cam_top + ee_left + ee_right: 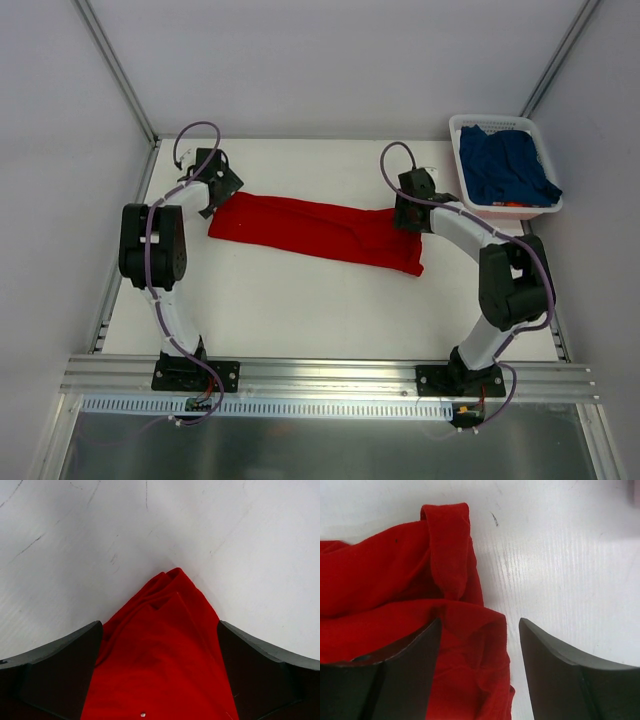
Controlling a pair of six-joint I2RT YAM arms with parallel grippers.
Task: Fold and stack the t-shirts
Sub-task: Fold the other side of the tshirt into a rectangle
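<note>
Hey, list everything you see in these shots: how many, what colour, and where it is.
red t-shirt: one, bright red, lying folded into a long strip across the middle of the table, between the two arms
blue t-shirt: one, dark navy, bunched up inside the basket
basket: one, white plastic, at the far right corner of the table
table: one, white, under everything
rail: one, silver metal, along the near edge, carrying both arm bases
left arm: one, black and white, jaws open astride the red shirt's left end
right arm: one, black and white, jaws open at the red shirt's right end
</note>
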